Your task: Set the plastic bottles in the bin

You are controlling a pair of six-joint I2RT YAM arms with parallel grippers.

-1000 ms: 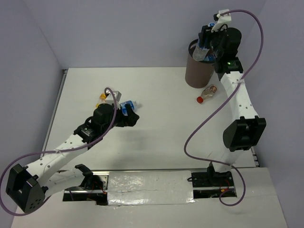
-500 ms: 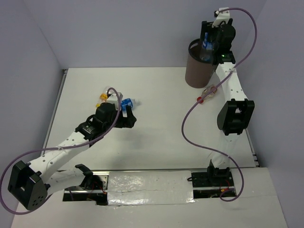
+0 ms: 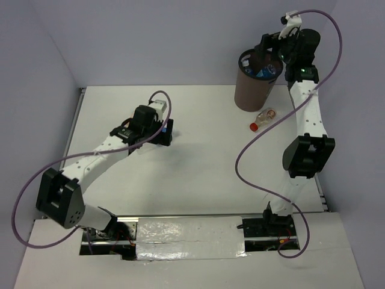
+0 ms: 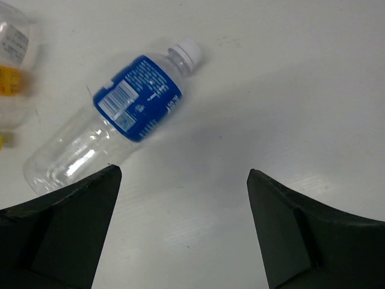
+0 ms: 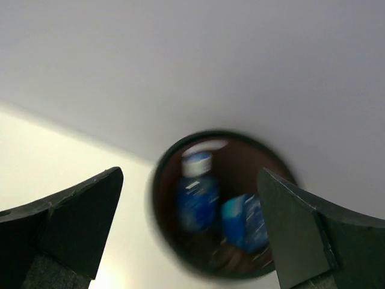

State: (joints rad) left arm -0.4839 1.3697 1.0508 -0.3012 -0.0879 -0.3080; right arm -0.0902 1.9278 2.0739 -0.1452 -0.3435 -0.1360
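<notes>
A clear bottle with a blue label and white cap (image 4: 129, 114) lies on the table just beyond my open left gripper (image 4: 183, 174), off its left finger. A yellow-labelled bottle (image 4: 12, 78) lies at the left edge of that view. In the top view my left gripper (image 3: 163, 132) covers both. My right gripper (image 3: 263, 53) hangs open and empty above the brown bin (image 3: 249, 93). In the right wrist view (image 5: 189, 174) the bin's dark rim (image 5: 157, 205) rings two blue-labelled bottles (image 5: 195, 198) inside. A red-capped bottle (image 3: 263, 119) lies on the table near the bin's base.
The bin stands at the far right corner by the back wall. A purple cable loops from each arm over the table. A metal strip runs along the table's left edge (image 3: 71, 135).
My right gripper has let go of the blue-labelled bottle, which now lies in the bin. My left arm has reached farther from its base, over the bottles on the left.
</notes>
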